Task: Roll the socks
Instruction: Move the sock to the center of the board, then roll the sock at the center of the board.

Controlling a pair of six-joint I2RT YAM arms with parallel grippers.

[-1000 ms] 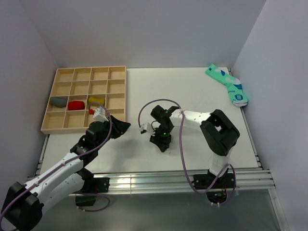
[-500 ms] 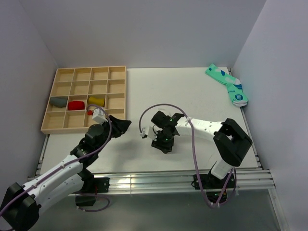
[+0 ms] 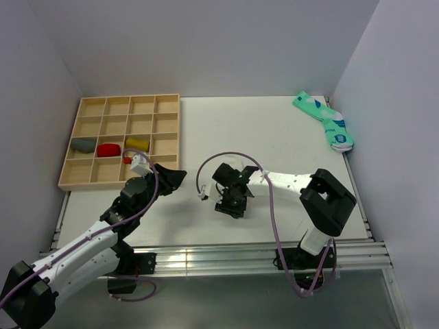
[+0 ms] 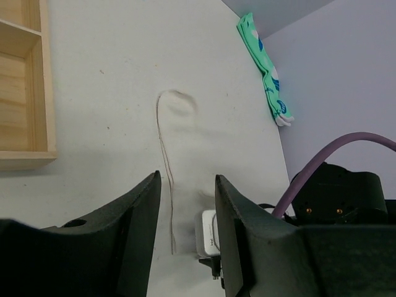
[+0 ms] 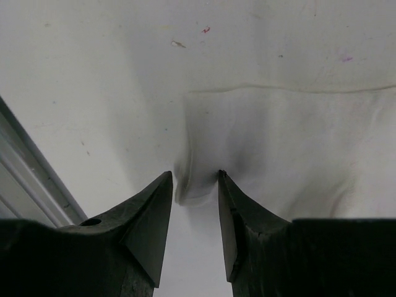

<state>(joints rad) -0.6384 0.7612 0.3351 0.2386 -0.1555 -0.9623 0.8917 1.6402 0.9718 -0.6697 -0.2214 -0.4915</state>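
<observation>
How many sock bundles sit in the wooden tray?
3, side by side in one row: grey bundle leftmost, red bundle next, yellow bundle third. The left arm hides part of the nearest row.

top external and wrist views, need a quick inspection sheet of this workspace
surface: white table, few tiny specks
job's things: plain white fabric sock flat on table; mustard-yellow fabric sock bundled in a wooden compartment tray
clutter: teal patterned socks at far right corner; grey fabric bundle and red fabric bundle in tray
grippers: left gripper open, empty, facing white sock; right gripper open, astride that sock's puckered edge
cables: purple cable loops off each arm
surroundings: plain pale walls
</observation>
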